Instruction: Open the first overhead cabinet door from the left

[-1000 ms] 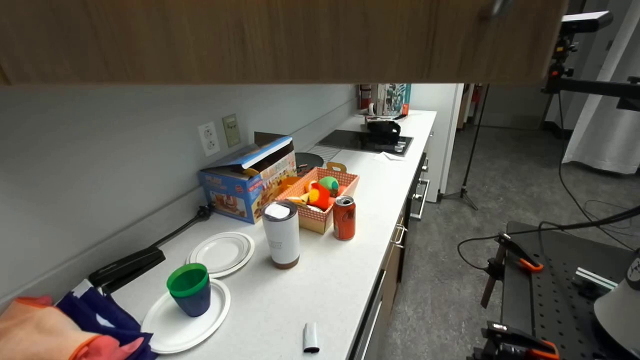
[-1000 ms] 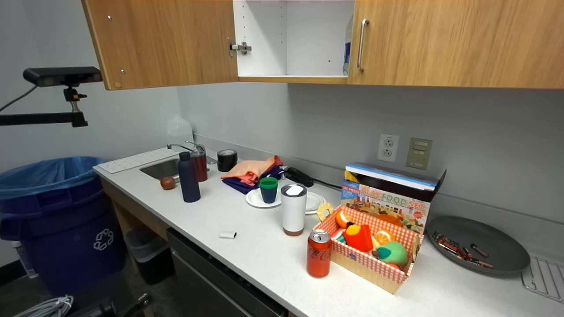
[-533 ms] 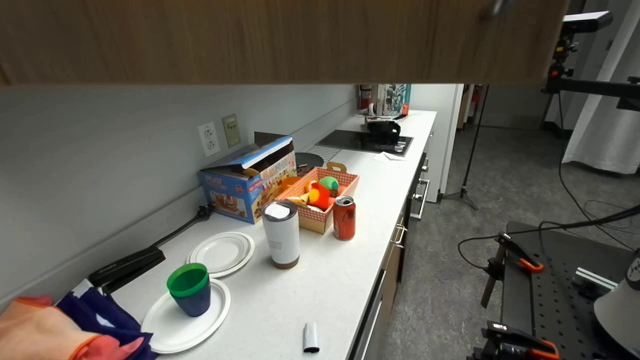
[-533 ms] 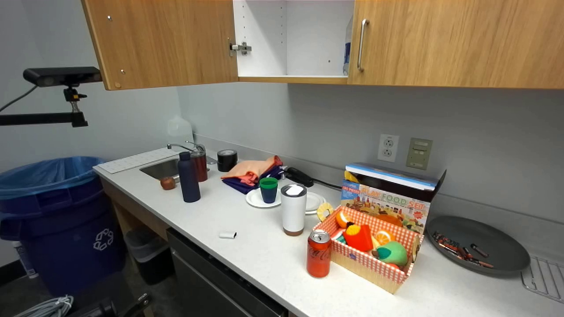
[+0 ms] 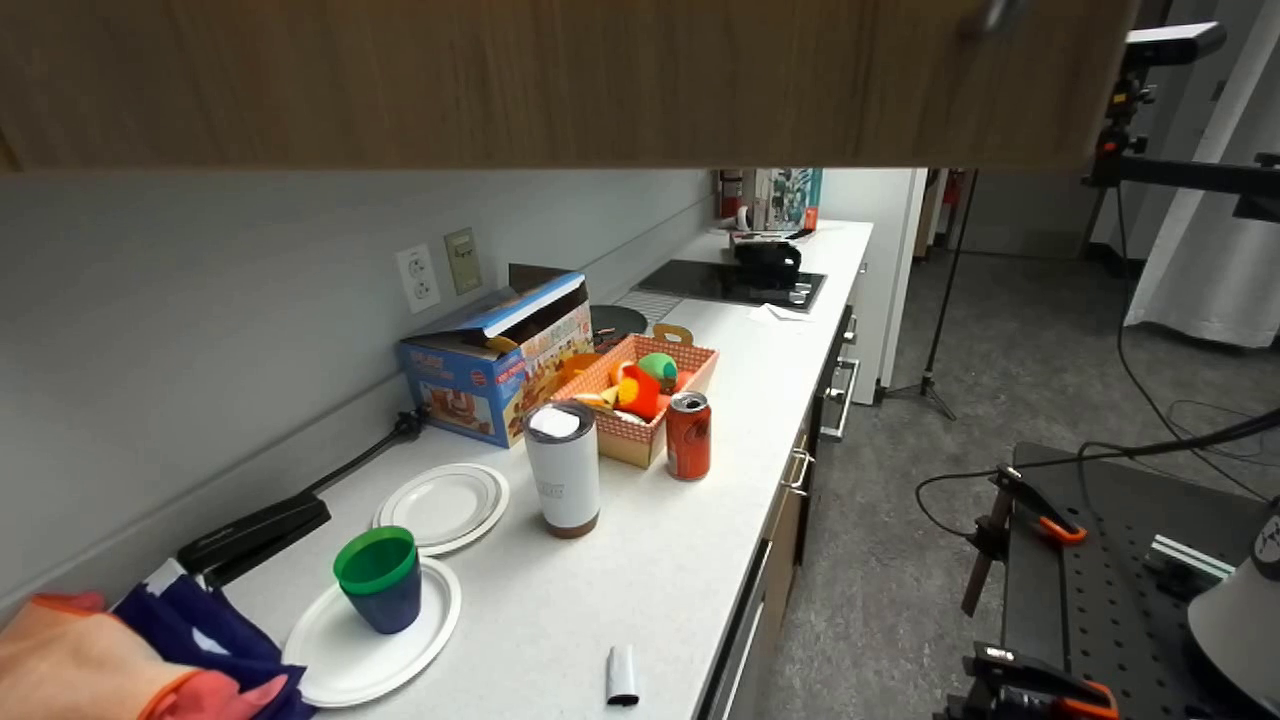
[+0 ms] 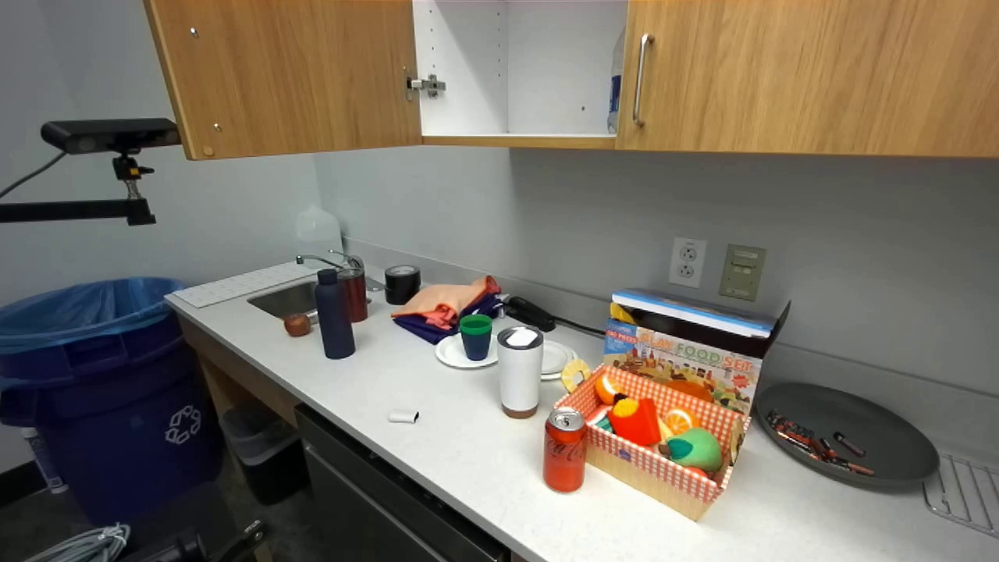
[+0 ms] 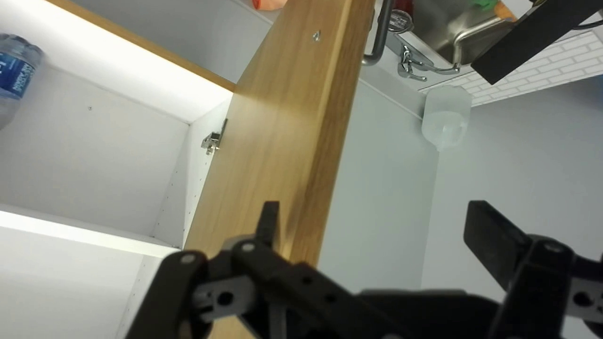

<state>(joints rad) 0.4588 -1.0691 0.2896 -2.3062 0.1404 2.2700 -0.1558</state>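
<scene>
The leftmost overhead cabinet door point(image 6: 289, 78) is wooden and stands swung wide open, its inner face and hinge showing. In an exterior view a wooden panel point(image 5: 550, 80), apparently this door's outer face, crosses the top. In the wrist view the door point(image 7: 278, 127) rises beside my gripper point(image 7: 374, 207), its metal handle point(image 7: 382, 37) on the far side. My gripper is open and empty. One finger is over the door's inner face, the other is well off beyond its edge. I cannot tell whether a finger touches the door. The gripper is out of both exterior views.
The white cabinet interior point(image 6: 546, 70) holds a water bottle point(image 7: 16, 70). The neighbouring door point(image 6: 819, 78) is shut. Below, the counter point(image 6: 460, 468) carries a tumbler point(image 6: 520, 375), a red can point(image 6: 565, 449), a toy-food basket point(image 6: 648, 476) and a dark bottle point(image 6: 334, 316).
</scene>
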